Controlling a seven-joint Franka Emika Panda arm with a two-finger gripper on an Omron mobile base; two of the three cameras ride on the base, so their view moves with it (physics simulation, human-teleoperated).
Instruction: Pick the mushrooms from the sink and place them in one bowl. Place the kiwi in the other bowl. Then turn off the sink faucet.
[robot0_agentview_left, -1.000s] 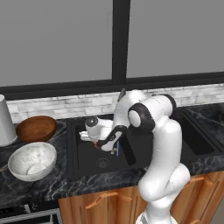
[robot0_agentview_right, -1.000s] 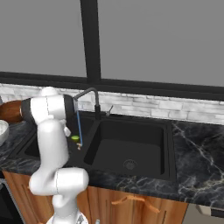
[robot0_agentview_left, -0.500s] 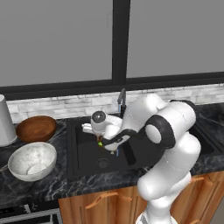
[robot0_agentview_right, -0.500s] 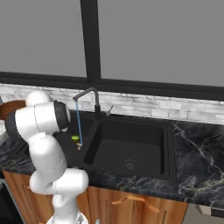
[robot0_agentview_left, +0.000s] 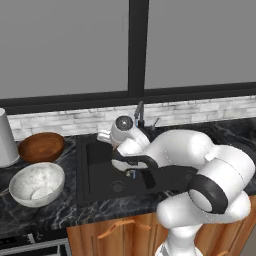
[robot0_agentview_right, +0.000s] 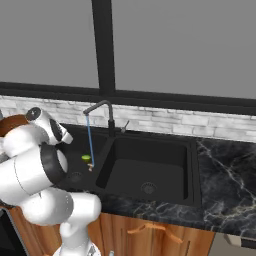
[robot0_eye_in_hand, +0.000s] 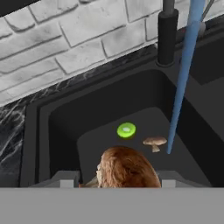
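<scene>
One mushroom (robot0_eye_in_hand: 127, 169) sits clamped in my claw (robot0_eye_in_hand: 118, 177), its brown cap bulging up between the two tips, lifted above the left basin of the sink (robot0_eye_in_hand: 61, 127); a second mushroom (robot0_eye_in_hand: 155, 142) lies on the basin floor beyond the claw, just beside the kiwi (robot0_eye_in_hand: 126, 130), near where the blue stream from the faucet (robot0_agentview_right: 100, 112) lands; I see the white bowl (robot0_agentview_left: 36, 183) and the wooden bowl (robot0_agentview_left: 41, 146) on the counter left of the sink, well apart from the claw.
</scene>
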